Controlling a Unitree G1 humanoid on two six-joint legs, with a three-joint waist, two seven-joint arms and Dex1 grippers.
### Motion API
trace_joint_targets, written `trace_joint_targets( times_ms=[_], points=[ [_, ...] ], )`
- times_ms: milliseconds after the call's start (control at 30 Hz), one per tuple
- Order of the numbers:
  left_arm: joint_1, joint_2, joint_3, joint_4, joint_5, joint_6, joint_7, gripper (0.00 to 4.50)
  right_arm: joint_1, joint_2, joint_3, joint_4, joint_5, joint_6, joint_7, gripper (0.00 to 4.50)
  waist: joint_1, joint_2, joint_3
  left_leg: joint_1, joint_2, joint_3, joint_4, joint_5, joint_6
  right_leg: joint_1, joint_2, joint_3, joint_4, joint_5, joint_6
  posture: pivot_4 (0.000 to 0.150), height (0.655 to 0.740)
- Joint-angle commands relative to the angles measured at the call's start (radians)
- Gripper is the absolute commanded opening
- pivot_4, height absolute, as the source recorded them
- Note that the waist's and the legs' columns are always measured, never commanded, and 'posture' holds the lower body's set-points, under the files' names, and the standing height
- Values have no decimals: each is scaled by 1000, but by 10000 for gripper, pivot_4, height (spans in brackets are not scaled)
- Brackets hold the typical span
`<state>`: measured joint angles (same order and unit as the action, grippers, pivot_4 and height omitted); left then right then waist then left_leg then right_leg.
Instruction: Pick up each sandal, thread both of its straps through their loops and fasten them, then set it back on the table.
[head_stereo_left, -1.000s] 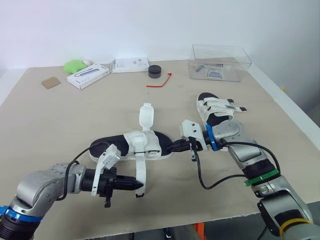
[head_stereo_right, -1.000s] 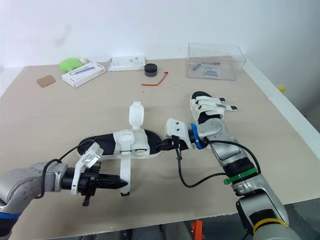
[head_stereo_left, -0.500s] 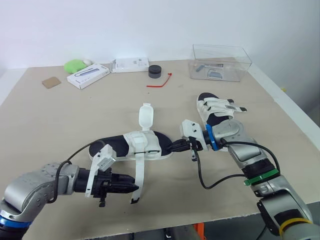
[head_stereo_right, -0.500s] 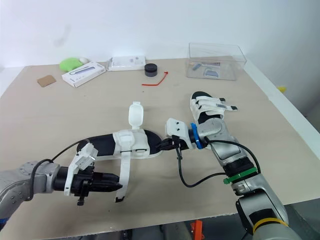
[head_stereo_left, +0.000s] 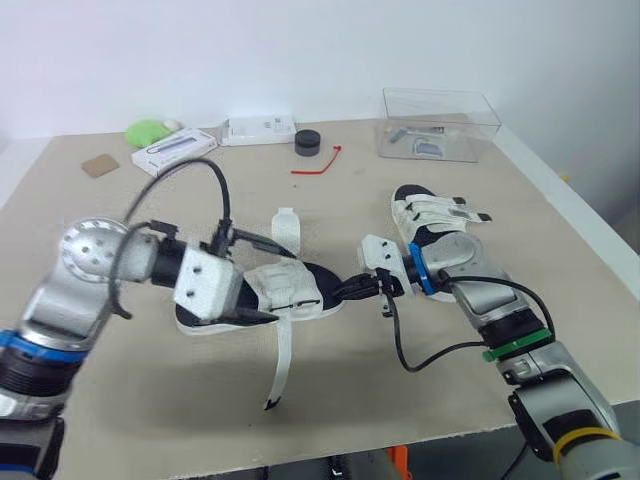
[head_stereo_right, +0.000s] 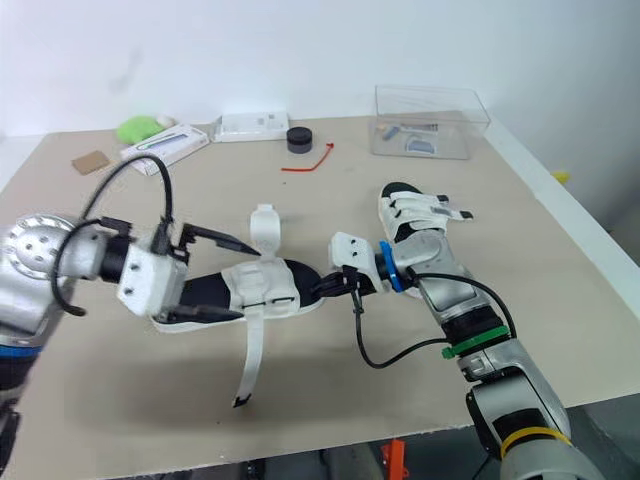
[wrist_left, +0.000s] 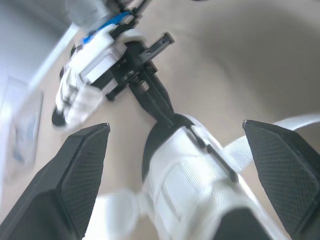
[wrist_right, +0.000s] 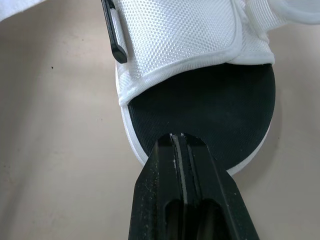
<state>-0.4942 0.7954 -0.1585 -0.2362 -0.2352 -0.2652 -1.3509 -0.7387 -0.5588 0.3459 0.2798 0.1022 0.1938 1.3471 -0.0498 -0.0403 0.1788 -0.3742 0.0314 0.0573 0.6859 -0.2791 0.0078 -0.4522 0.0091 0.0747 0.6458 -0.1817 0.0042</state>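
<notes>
**Q:** Head view, status?
**A:** The unfastened sandal (head_stereo_left: 285, 290) lies mid-tabletop. My left gripper (head_stereo_left: 284, 286) straddles its upper, jaws wide apart. My right gripper (head_stereo_left: 338, 296) is pinched closed on the sole's end that faces the right edge. The long strap (head_stereo_left: 282, 365) trails toward the front edge; the short strap (head_stereo_left: 287, 228) stands up.

**Q:** Left wrist?
**A:** The fingers (wrist_left: 82, 170) flank the upper. I can't tell whether they touch it. I'd close on the sole's sides, not the mesh, before lifting.

**Q:** Right wrist?
**A:** The fingertips (wrist_right: 165, 150) are together on the sole's rim, and the black loop (wrist_right: 114, 35) is unobstructed. The bite looks thin, so I'd raise both arms slowly and together.

**Q:** Room?
**A:** There is bare tabletop (head_stereo_left: 120, 220) toward the left edge. The fastened sandal (head_stereo_left: 430, 215) sits near, toward the right edge. The clear box (head_stereo_left: 440, 125) is well apart, at the far right corner. Mind the strap end by the front edge.
</notes>
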Motion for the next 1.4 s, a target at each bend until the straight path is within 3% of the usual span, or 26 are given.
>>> trace_joint_targets(
  times_ms=[33,367,800,900,1133,1267,1400],
  points=[
    [45,-22,-51,3,17,-139,-28,44218,-6,-11,-12,-8,-7,1,2,0,2,0,0,-1,1,0,0,0,0,0,0,0,0,1,-1,1500,7400],
    [54,2,-84,94,47,-310,-69,44218,1,-25,-18,-22,-6,10,2,0,3,0,0,-1,1,0,1,0,2,-1,0,-1,0,0,2,1500,7400],
    [-5,-95,-168,138,168,-401,30,44218,2,-27,-15,-21,-10,7,-2,0,4,0,0,-1,1,2,1,0,2,-1,-1,0,0,1,3,1500,7400],
    [-18,-94,-190,146,177,-408,27,36283,1,-30,-18,-21,-10,8,0,0,4,0,0,-1,1,2,1,0,2,-1,-1,0,0,1,3,1500,7400],
    [-21,-107,-200,160,137,-323,46,1584,8,-42,-20,-39,-8,17,3,0,4,0,0,-1,1,2,1,0,2,-1,-1,0,0,1,3,1500,7400],
    [-12,-98,-150,119,-21,-7,63,697,15,-49,-20,-48,-6,19,0,0,3,0,0,-1,1,1,2,0,2,-1,-1,0,0,1,4,1500,7400],
    [-64,-97,-32,92,-352,537,153,697,20,-53,-20,-54,-6,22,-2,0,3,0,0,-2,1,-3,2,0,2,-1,0,-2,1,1,4,1500,7400]
  ],
)
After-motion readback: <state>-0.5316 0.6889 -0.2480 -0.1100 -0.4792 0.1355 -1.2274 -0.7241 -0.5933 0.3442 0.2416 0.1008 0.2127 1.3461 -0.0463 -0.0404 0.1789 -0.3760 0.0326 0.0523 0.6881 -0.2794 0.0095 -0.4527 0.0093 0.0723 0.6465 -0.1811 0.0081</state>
